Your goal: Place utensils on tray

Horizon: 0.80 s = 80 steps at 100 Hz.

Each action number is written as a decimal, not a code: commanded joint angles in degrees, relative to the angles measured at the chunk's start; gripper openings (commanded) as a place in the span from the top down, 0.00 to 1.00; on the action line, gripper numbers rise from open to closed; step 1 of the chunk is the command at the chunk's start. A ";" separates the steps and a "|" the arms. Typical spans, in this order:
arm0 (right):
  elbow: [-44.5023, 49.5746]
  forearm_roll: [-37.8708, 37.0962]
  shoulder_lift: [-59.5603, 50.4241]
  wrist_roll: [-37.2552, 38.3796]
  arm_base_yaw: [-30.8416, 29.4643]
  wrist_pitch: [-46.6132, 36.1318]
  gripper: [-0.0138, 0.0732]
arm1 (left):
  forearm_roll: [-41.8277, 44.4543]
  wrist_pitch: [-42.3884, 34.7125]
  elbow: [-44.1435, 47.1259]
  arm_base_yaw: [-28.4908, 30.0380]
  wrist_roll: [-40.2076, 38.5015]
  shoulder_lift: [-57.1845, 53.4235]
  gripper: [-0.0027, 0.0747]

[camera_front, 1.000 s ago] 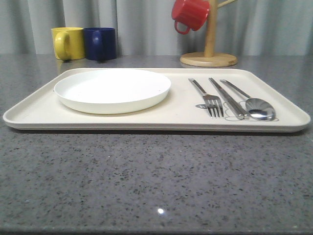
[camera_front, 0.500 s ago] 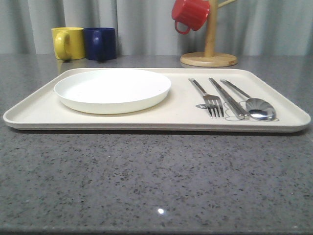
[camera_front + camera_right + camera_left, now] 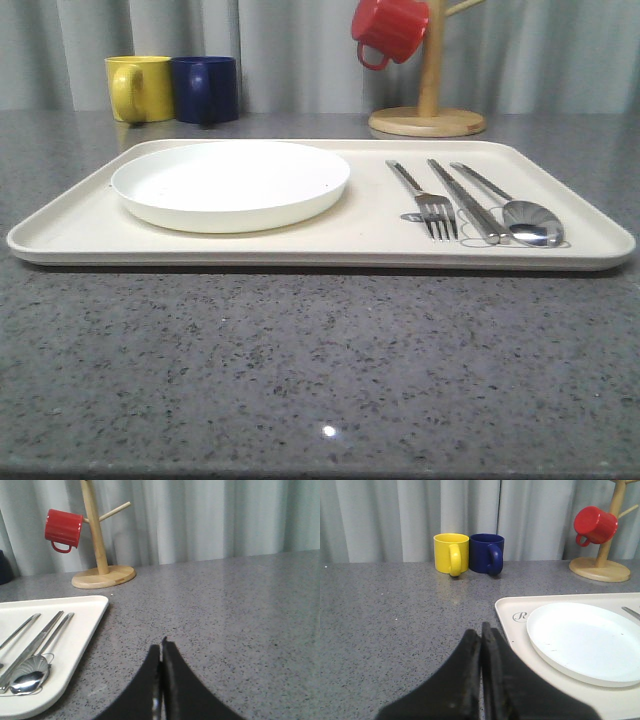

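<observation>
The tray [image 3: 350,235] lies across the middle of the bench [image 3: 300,370], and everything the task asks for is on it. The plate [image 3: 230,183] sits on the tray's left half. On the right half the fork [image 3: 425,200], the chopsticks [image 3: 463,200] and the spoon [image 3: 522,215] lie side by side, fork nearest the plate and spoon nearest the tray's right rim, handles pointing away from the robot.

Compared with the two earlier front views, nothing has shifted: plate, fork, chopsticks and spoon keep the same places and angles. That stillness, with all four pieces inside the rim, suggests the placing is finished and nothing remains to be carried.

The left gripper [image 3: 481,630] hovers over bare bench just beside the tray's left edge, its fingers pressed together with nothing between them. The right gripper [image 3: 161,647] hangs over bare bench off the tray's right edge, fingers likewise pressed together and holding nothing. Both are clear of the tray.

Behind the tray, a yellow mug [image 3: 138,88] and a blue mug [image 3: 205,88] stand touching at the back left. A red mug [image 3: 390,28] hangs on a wooden mug tree [image 3: 428,110] at the back right. None of them belongs to the task.
</observation>
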 commanded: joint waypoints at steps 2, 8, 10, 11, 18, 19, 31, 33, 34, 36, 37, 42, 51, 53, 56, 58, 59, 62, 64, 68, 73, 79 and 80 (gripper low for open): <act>-0.99 -0.21 -1.39 -0.49 -0.41 -4.85 0.92 | -0.47 -4.59 -1.35 -0.22 -0.20 0.35 0.99; -0.99 -0.21 -1.39 -0.49 -0.41 -4.85 0.92 | -0.35 -4.59 -1.01 -0.22 -0.20 0.35 0.99; -0.99 -0.21 -1.39 -0.49 -0.41 -4.85 0.92 | -0.09 -4.73 -0.87 -0.22 -0.20 0.35 0.99; -0.99 -0.21 -1.39 -0.49 -0.41 -4.85 0.92 | 0.12 -4.90 -0.75 -0.22 -0.20 0.35 0.99; -0.99 -0.21 -1.39 -0.49 -0.41 -4.85 0.92 | 2.19 -5.08 -0.72 -0.22 -0.47 0.32 0.99; -0.99 -0.21 -1.39 -0.49 -0.41 -4.85 0.92 | 2.99 -5.08 -0.72 -0.22 -0.82 0.20 0.99; -0.99 -0.21 -1.39 -0.49 -0.41 -4.85 0.92 | 15.17 -5.18 0.04 -0.22 -12.21 -1.61 0.99; -0.99 -0.21 -1.39 -0.49 -0.41 -4.85 0.92 | 18.00 -5.18 0.34 -0.22 -15.01 -2.17 0.99; -0.99 -0.21 -1.39 -0.49 -0.41 -4.85 0.92 | 19.76 -5.23 0.58 -0.22 -16.74 -2.57 0.99; -0.99 -0.21 -1.39 -0.49 -0.41 -4.85 0.92 | 21.33 -5.23 0.83 -0.22 -18.29 -3.02 0.99; -0.99 -0.21 -1.39 -0.49 -0.41 -4.85 0.92 | 22.76 -5.34 0.98 -0.22 -18.98 -3.48 0.99; -0.99 -0.21 -1.39 -0.49 -0.41 -4.85 0.92 | 25.69 -6.11 2.32 -0.22 -21.83 -5.29 0.99; -0.99 -0.21 -1.39 -0.49 -0.41 -4.85 0.92 | 27.03 -9.68 6.11 -0.22 -21.83 -8.71 0.99; -0.99 -0.21 -1.39 -0.49 -0.41 -4.85 0.92 | 27.33 -10.63 7.14 -0.22 -21.83 -9.53 0.99; -0.99 -0.21 -1.39 -0.49 -0.41 -4.85 0.92 | 28.10 -11.91 8.58 -0.22 -21.83 -10.65 0.99; -0.99 -0.21 -1.39 -0.49 -0.41 -4.85 0.92 | 28.50 -12.70 9.69 -0.22 -21.83 -11.48 0.99; -0.99 -0.21 -1.39 -0.49 -0.41 -4.85 0.92 | 28.52 -12.97 10.43 -0.22 -22.15 -11.76 0.99; -0.99 -0.21 -1.39 -0.49 -0.41 -4.85 0.92 | 29.01 -14.11 11.88 -0.22 -22.54 -12.86 0.99; -0.99 -0.21 -1.39 -0.49 -0.41 -4.85 0.92 | 29.47 -14.71 12.94 -0.22 -23.12 -13.68 0.99; -0.99 -0.21 -1.39 -0.49 -0.41 -4.85 0.92 | 30.00 -15.55 14.99 -0.12 -24.16 -15.32 0.99; -0.99 -0.21 -1.39 -0.49 -0.41 -4.85 0.92 | 30.00 -15.77 17.06 -0.12 -25.09 -17.14 0.99; -0.99 -0.21 -1.39 -0.49 -0.41 -4.85 0.92 | 30.54 -15.77 19.13 -0.12 -26.05 -19.28 0.99; -0.99 -0.21 -1.39 -0.49 -0.41 -4.85 0.92 | 30.66 -15.77 19.61 -0.12 -26.36 -19.50 0.99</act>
